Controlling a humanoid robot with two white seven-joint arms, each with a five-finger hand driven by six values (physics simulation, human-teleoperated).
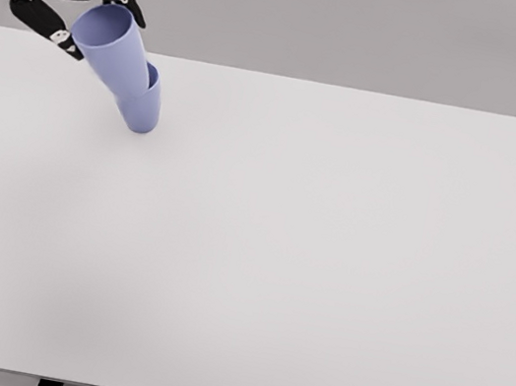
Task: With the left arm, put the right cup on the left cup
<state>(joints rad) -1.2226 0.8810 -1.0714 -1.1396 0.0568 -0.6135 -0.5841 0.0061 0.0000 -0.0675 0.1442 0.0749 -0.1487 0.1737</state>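
Observation:
Two light blue cups are at the table's far left. One cup [111, 49] is tilted, its open mouth leaning up and to the left, and its base is in front of the other cup [146, 105], which stands on the table and also leans. My left hand [96, 20] comes in from the upper left and sits at the tilted cup's rim. Its dark fingers [129, 4] lie on the far side of the rim and the thumb [58, 35] on the near side, shut on that cup. The right arm is out of view.
The white table [325, 265] fills most of the view, with its far edge just behind the cups and its near edge at the bottom. A grey wall stands behind.

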